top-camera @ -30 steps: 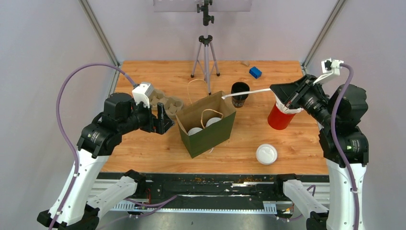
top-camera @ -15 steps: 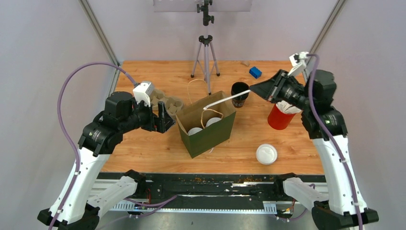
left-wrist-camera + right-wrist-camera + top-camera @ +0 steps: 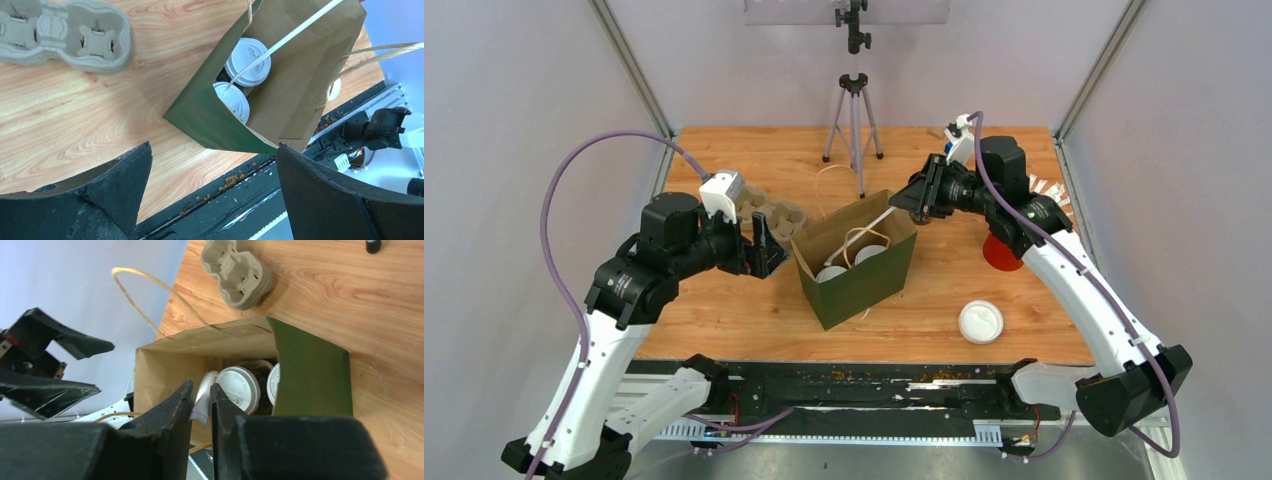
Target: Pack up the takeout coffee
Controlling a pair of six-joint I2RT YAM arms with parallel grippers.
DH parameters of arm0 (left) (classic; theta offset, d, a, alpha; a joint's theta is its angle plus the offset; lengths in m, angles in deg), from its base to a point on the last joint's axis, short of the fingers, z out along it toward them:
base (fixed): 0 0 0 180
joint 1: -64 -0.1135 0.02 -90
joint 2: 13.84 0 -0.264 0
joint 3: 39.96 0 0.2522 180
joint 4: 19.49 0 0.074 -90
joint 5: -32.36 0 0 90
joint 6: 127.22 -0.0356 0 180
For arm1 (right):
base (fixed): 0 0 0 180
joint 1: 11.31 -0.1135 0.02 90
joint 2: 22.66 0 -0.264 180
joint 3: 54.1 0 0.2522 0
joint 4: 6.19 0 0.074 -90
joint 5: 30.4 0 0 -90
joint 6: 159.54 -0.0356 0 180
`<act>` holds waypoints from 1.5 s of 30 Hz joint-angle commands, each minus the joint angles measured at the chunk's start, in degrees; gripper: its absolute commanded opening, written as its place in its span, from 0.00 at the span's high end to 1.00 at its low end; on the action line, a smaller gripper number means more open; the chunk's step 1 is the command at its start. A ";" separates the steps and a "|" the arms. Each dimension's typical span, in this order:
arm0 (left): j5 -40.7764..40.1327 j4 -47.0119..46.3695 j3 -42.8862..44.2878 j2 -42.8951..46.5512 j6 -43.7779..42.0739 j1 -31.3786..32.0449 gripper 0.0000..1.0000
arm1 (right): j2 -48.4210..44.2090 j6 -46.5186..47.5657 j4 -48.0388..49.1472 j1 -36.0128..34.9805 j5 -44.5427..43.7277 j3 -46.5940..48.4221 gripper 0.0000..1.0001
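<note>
The takeout coffee, two cups with white lids (image 3: pixel 831 273) (image 3: pixel 870 253), stands inside the open green paper bag (image 3: pixel 864 290). Both lids show in the left wrist view (image 3: pixel 248 55) (image 3: pixel 231 100) and in the right wrist view (image 3: pixel 238 389) (image 3: pixel 274 384). My right gripper (image 3: pixel 911 203) (image 3: pixel 201 386) hangs above the bag's far right corner, opening around a white wrapped straw (image 3: pixel 874 222) (image 3: pixel 295 32) (image 3: pixel 204 390). The straw slants down into the bag, and its tip is at the nearer lid. My left gripper (image 3: pixel 769 245) (image 3: pixel 214 145) is open beside the bag's left end, holding nothing.
Stacked cardboard cup carriers (image 3: pixel 769 210) (image 3: pixel 65 32) (image 3: pixel 237 270) lie behind the left gripper. A red cup (image 3: pixel 999 250) sits under the right arm. A loose white lid (image 3: pixel 980 322) lies near the front edge. A tripod (image 3: pixel 854 110) stands at the back.
My right arm has swung left from above the red cup to the bag, carrying the straw, whose tip has gone down into the bag. The left arm has not moved.
</note>
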 commanded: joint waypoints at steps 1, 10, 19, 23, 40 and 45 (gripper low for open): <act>-0.25 -1.39 1.70 0.97 -0.24 0.35 0.00 | -0.47 2.20 -2.55 0.02 -3.80 0.96 0.75; -0.69 -1.40 0.67 2.22 -0.41 0.34 0.00 | -0.88 12.45 -13.15 5.05 -13.39 8.98 0.59; -0.75 -1.04 0.82 2.94 -0.88 0.34 0.00 | -1.32 25.98 -25.26 10.54 -34.60 12.41 0.58; 0.10 -1.33 0.94 2.77 -0.57 0.34 0.00 | -1.16 29.95 -27.57 13.67 -39.73 9.39 0.60; 0.92 -2.09 0.87 1.82 -0.67 0.34 0.00 | 3.25 38.34 -28.69 18.29 -41.05 2.58 0.67; 0.90 -1.44 1.29 1.71 -0.67 0.34 0.00 | 3.00 41.84 -23.33 18.52 -42.03 -1.33 0.68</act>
